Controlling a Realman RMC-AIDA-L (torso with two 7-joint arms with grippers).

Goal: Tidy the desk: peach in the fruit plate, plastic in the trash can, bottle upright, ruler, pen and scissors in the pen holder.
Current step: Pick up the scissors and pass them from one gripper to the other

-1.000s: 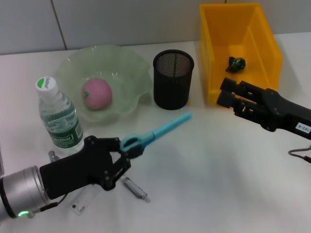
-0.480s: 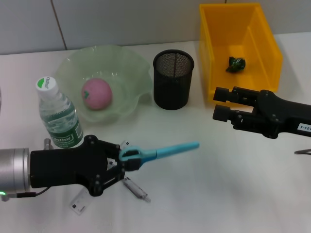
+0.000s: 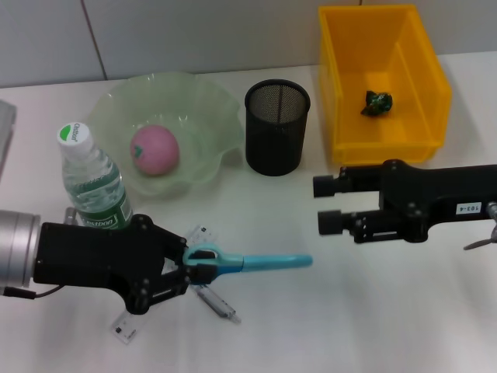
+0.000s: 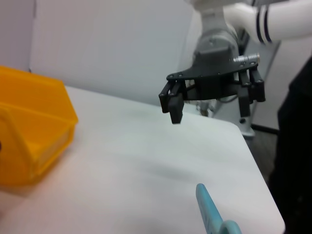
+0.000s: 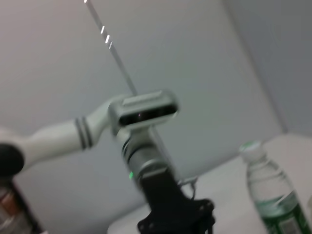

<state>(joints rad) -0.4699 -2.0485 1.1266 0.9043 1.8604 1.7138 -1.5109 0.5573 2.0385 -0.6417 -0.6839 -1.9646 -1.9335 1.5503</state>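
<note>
My left gripper (image 3: 192, 261) is shut on the scissors (image 3: 264, 263) by their blue handles and holds them level above the desk (image 3: 349, 311), sheath pointing right. The sheath tip also shows in the left wrist view (image 4: 208, 209). My right gripper (image 3: 323, 204) is open, just right of the sheath tip and facing it; it also shows in the left wrist view (image 4: 214, 100). The pen (image 3: 216, 301) and the clear ruler (image 3: 126, 326) lie on the desk under my left hand. The bottle (image 3: 93, 186) stands upright. The peach (image 3: 154, 150) sits in the fruit plate (image 3: 206, 101). The pen holder (image 3: 277, 128) stands empty.
The yellow trash can (image 3: 342, 85) stands at the back right with a dark green plastic scrap (image 3: 378, 102) inside it. A cable end (image 3: 477, 243) lies at the right edge. A grey object (image 3: 5, 124) sits at the far left edge.
My left gripper swung the scissors down to point level to the right. My right gripper moved left and nearer, towards the sheath tip.
</note>
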